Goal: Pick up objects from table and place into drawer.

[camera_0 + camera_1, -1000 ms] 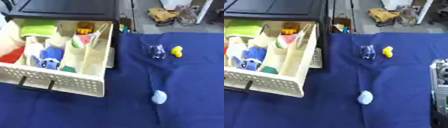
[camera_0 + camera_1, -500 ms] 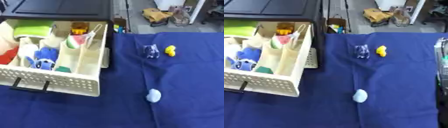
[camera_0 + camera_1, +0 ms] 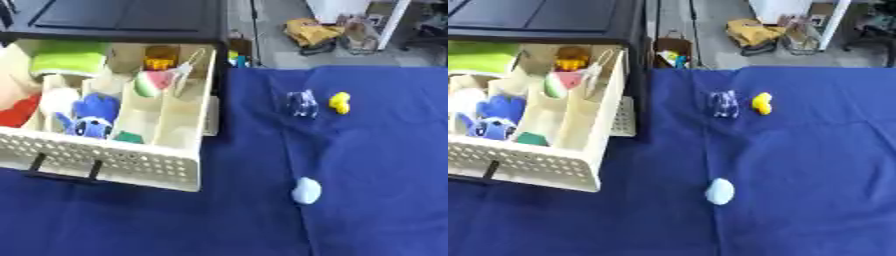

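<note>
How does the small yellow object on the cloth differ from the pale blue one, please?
The yellow object is bright yellow and lies far back beside a clear item; the pale blue object is light, rounded, looks larger, and lies alone, nearer. Both rest on the blue cloth, outside the open drawer.

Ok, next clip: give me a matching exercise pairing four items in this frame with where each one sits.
Things:
1. yellow toy
2. pale blue oval object
3. blue plush toy
4. green object

Places:
A. back left of the drawer
B. alone on the blue cloth, nearest the camera
C. far on the cloth, beside a clear object
D. in a front drawer compartment

Pairs: 1-C, 2-B, 3-D, 4-A
</note>
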